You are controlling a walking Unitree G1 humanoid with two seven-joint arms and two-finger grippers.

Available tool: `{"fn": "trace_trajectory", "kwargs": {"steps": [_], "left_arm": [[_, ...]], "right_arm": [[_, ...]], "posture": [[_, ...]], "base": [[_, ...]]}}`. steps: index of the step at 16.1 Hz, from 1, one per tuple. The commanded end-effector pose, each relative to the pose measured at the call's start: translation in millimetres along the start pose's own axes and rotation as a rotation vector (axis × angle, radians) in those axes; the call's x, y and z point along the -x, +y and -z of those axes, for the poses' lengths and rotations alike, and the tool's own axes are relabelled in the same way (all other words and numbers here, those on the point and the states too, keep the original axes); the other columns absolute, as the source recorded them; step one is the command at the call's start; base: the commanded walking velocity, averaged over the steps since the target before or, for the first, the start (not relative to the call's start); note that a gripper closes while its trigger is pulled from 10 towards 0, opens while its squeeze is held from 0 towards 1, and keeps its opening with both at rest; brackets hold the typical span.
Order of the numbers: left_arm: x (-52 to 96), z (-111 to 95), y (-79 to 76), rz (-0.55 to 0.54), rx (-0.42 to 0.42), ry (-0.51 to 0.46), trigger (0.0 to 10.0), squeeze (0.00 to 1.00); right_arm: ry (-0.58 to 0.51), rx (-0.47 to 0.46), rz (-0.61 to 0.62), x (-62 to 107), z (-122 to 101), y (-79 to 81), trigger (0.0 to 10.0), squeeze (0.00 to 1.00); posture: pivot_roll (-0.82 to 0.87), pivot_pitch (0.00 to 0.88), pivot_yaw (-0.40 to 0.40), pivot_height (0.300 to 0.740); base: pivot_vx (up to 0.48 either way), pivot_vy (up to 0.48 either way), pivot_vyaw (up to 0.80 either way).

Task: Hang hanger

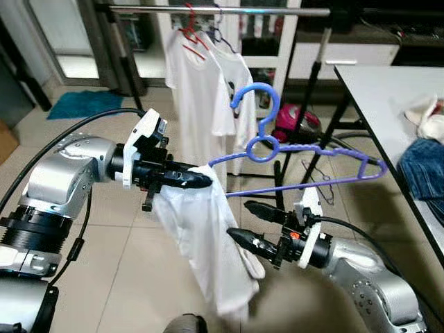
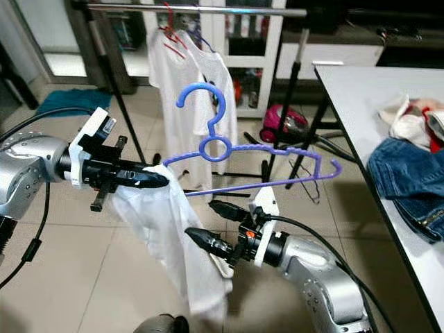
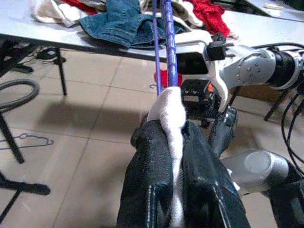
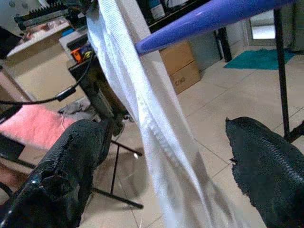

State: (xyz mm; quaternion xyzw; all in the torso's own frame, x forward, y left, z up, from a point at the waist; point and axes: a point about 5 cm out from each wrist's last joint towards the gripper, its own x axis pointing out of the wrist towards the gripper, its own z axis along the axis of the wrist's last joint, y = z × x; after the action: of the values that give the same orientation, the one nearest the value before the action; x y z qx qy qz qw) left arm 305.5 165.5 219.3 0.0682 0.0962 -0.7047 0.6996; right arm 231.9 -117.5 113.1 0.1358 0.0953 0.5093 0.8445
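My left gripper [image 1: 198, 179] pinches the white shirt [image 1: 208, 243] at the purple hanger [image 1: 305, 163]; my right gripper [image 1: 243, 222], below, gapes wide. The shirt seems barely seated, so it may slip off.

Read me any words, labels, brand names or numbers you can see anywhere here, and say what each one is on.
None can be read.
Cardboard box on the floor: a small dark mark on its side, too blurred to read.
White T-shirts on the rack: a dark patch on one, too small to tell.
Purple hanger, the white shirt pinched in the left end effector, and the open right end effector: no text visible.
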Motion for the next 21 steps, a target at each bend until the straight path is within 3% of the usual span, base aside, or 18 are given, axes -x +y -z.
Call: {"fn": "trace_trajectory", "kwargs": {"steps": [1, 5, 6, 7, 8, 9, 10, 11, 12, 13, 14, 15, 21], "left_arm": [[-1.9, -14, -0.4, 0.028, -0.049, -0.014, 0.0, 0.0], [0.5, -14, 3.4, 0.002, -0.065, 0.002, 0.0, 0.0], [2.8, -15, 5.5, -0.019, -0.069, 0.0, 0.0, 0.0], [4.9, -18, 6.5, -0.028, -0.071, -0.008, 0.0, 0.0], [7.0, -23, 5.6, -0.025, -0.072, -0.018, 0.0, 0.0], [7.7, -24, 5.5, -0.023, -0.072, -0.02, 0.0, 0.0], [10.0, -30, 3.7, -0.015, -0.076, -0.029, 0.0, 0.0], [11.9, -35, 2.0, -0.003, -0.075, -0.039, 0.0, 0.0], [12.7, -37, 1.5, 0.002, -0.075, -0.041, 0.0, 0.0], [14.4, -39, 0.7, 0.01, -0.074, -0.043, 0.0, 0.0], [15.8, -41, 0.3, 0.016, -0.073, -0.044, 0.0, 0.0], [16.6, -42, -0.2, 0.022, -0.07, -0.046, 0.0, 0.0], [18.6, -44, -5.1, 0.069, -0.046, -0.043, 0.0, 0.0]], "right_arm": [[-0.038, 0.0, -0.018, -2.8, -6, 6.3, 10.0, 0.0], [-0.13, -0.045, -0.09, -12.1, -20, 15.7, 10.0, 0.0], [-0.112, -0.054, -0.111, -13.1, -19, 17.0, 10.0, 0.0], [-0.063, -0.051, -0.128, -13.8, -13, 17.3, 8.7, 0.0], [-0.006, -0.036, -0.125, -14.6, -5, 15.8, 3.4, 0.0], [0.006, -0.033, -0.121, -15.2, -3, 15.0, 2.7, 0.0], [0.044, -0.033, -0.116, -18.9, 5, 12.3, 1.0, 0.0], [0.088, -0.03, -0.115, -22.3, 13, 9.3, 1.9, 0.0], [0.112, -0.024, -0.113, -23.8, 18, 7.9, 1.9, 0.0], [0.15, -0.012, -0.1, -26.5, 27, 5.1, 4.1, 0.0], [0.18, 0.0, -0.083, -28.8, 34, 1.7, 7.9, 0.0], [0.201, 0.01, -0.063, -30.0, 41, -2.6, 10.0, 0.0], [0.238, 0.051, 0.003, -21.7, 56, -20.7, 10.0, 0.0]], "posture": [[0.08, 0.135, 0.086, 0.74], [0.08, 0.126, 0.085, 0.74], [0.08, 0.123, 0.081, 0.74], [0.09, 0.123, 0.079, 0.74], [0.09, 0.123, 0.076, 0.74], [0.09, 0.124, 0.077, 0.74], [0.1, 0.129, 0.076, 0.74], [0.11, 0.136, 0.08, 0.74], [0.12, 0.139, 0.081, 0.74], [0.12, 0.142, 0.084, 0.74], [0.12, 0.145, 0.086, 0.74], [0.13, 0.146, 0.088, 0.74], [0.13, 0.15, 0.093, 0.74]], "base": [[0.0, 0.0, 0.0], [0.0, 0.0, 0.0], [0.0, 0.0, 0.0], [0.0, 0.0, 0.0], [0.0, 0.0, 0.0], [0.0, 0.0, 0.0], [0.0, 0.0, 0.0], [0.0, 0.0, 0.0], [0.0, 0.0, 0.0], [0.0, 0.0, 0.0], [0.0, 0.0, 0.0], [0.0, 0.0, 0.0], [0.0, 0.0, 0.0]]}}
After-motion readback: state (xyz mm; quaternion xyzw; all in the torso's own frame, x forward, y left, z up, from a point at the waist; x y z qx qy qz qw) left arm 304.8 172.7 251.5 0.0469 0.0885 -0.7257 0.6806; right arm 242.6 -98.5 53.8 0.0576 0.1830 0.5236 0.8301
